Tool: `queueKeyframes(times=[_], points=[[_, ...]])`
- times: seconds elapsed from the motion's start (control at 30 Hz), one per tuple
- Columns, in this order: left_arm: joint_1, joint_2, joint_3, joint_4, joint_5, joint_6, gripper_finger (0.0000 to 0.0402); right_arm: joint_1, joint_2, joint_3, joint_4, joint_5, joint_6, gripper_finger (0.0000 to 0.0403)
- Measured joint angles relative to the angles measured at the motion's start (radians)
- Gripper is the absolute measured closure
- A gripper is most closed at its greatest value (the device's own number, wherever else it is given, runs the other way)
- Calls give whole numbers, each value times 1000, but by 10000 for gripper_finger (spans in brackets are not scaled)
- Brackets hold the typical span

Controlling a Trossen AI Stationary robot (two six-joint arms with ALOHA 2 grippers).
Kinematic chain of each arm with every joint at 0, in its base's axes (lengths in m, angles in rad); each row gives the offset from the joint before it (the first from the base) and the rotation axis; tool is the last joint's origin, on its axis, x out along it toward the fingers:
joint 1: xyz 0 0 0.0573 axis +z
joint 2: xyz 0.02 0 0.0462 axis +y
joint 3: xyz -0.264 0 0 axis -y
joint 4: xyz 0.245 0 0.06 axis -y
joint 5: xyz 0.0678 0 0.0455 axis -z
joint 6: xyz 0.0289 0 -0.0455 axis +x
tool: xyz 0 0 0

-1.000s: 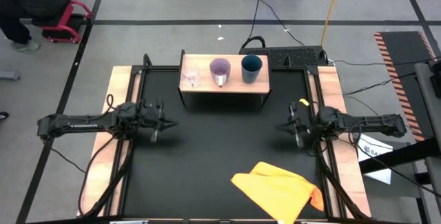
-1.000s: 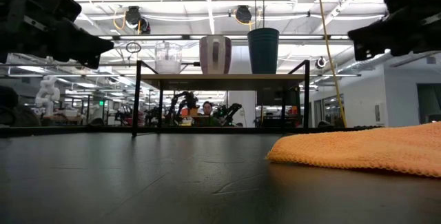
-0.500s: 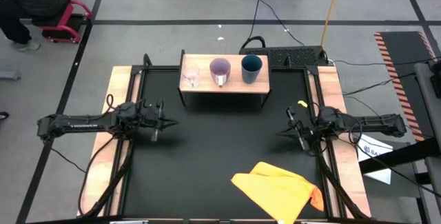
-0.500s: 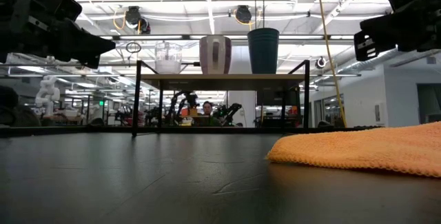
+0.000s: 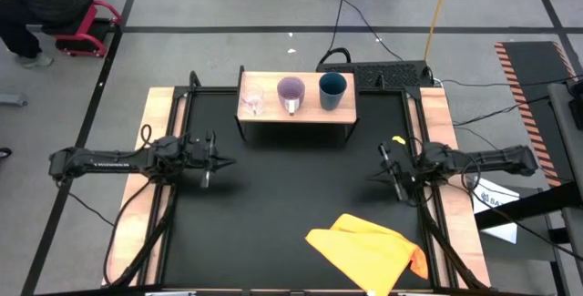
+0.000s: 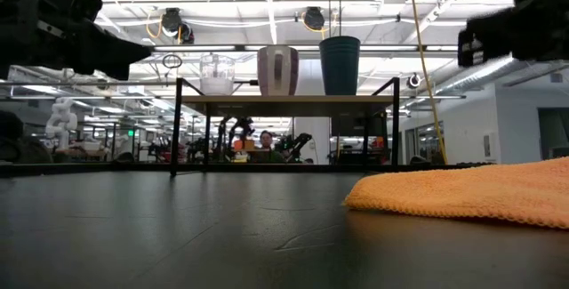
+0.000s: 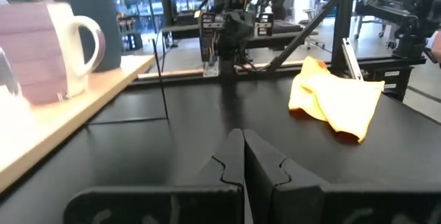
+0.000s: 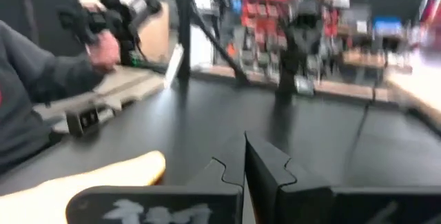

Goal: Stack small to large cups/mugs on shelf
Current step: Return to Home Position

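A low shelf [image 5: 296, 114] with a light wooden top on black legs stands at the table's far middle. On it, in a row, stand a tiny clear glass [image 5: 253, 103], a light purple mug [image 5: 291, 93] with a handle, and a dark blue cup [image 5: 332, 90]; they also show in the low view [image 6: 278, 69]. My left gripper [image 5: 228, 161] is shut and empty, above the table's left side. My right gripper [image 5: 372, 176] is shut and empty, above the right side. The left wrist view shows the purple mug [image 7: 52, 52] and the blue cup [image 7: 96, 17].
A crumpled yellow cloth [image 5: 369, 250] lies at the table's near right, also in the low view [image 6: 471, 191]. Pale wooden rails [image 5: 159, 132] run along the left and right sides. A person [image 5: 36, 5] sits beyond the far left corner.
My right gripper has drawn back a little toward the table's right edge and has risen slightly. My left gripper has risen slightly. The cups and the shelf have kept still.
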Motion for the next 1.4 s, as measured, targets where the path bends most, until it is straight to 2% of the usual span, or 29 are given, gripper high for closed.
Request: queueKeyframes(times=[0.13,0.23,0.3,0.5,0.7,0.83,0.97,1.4], points=[[-2,0,0,11,-7,8,401,62,-1,0,57,42,-18,403],[-3,0,0,7,16,6,401,105,-1,0,-9,184,-36,403],[-3,0,0,7,25,12,401,122,0,0,-55,231,-56,403],[-1,0,0,23,-9,39,401,124,0,0,-23,236,-103,403],[-1,0,0,64,54,52,401,63,0,0,-17,234,-123,403],[-1,0,0,59,54,57,401,25,0,0,-12,229,-119,403],[-1,0,0,44,54,62,400,-9,0,0,-11,177,-101,403],[-1,0,0,-18,62,63,397,-95,65,0,-26,178,-38,403]])
